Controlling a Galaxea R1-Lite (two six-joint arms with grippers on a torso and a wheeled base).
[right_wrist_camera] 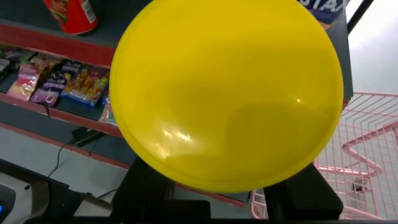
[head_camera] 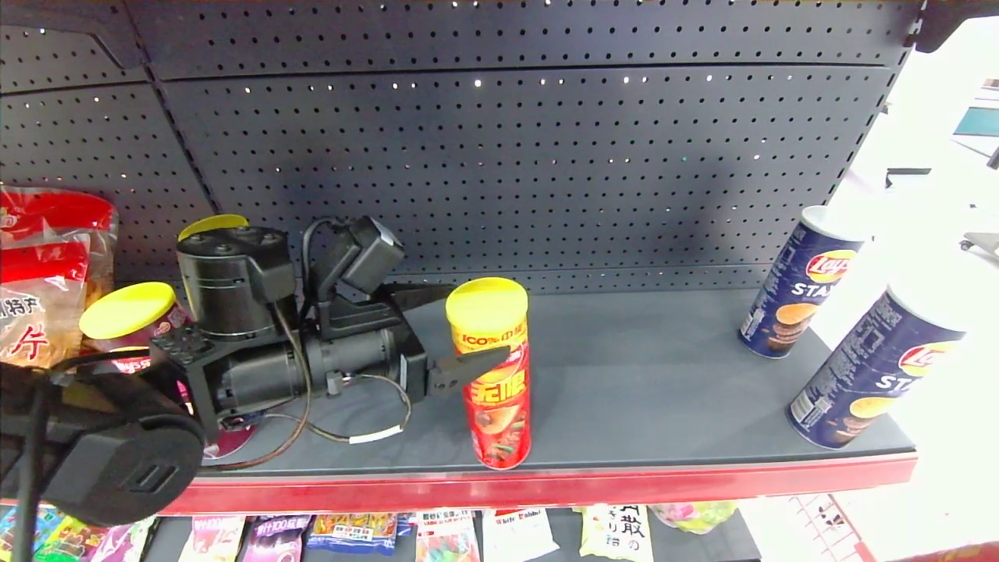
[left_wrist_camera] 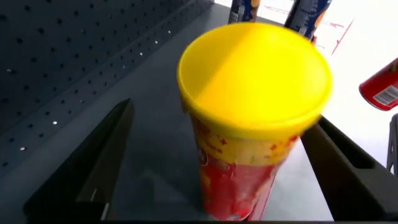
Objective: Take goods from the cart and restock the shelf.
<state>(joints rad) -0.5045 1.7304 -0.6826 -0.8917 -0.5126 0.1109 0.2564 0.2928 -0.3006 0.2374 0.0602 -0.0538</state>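
Yellow-lidded red can [head_camera: 496,390] stands placed on the shelf [head_camera: 640,390], left pincer [head_camera: 484,321] spread around it; next, I judge, withdraw without tipping it. Right pincer [right_wrist_camera: 227,202] grips a second can [right_wrist_camera: 227,93].

- Red cardboard crisp tubes with yellow plastic lids: three on the dark grey shelf [head_camera: 624,390]. One stands upright mid-shelf [head_camera: 492,375], one is at the left [head_camera: 129,312], and one behind the arm shows only its lid edge [head_camera: 209,225].
- A fourth tube [right_wrist_camera: 227,93], seen lid-on.
- Dark blue crisp tubes with pale tops: two [head_camera: 796,281] [head_camera: 874,367].
- Red-and-clear plastic snack bags [head_camera: 47,273]: two.
- Small colourful packets [head_camera: 351,532] on the lower shelf: at least seven.
- Pink wire cart [right_wrist_camera: 367,155]: one.
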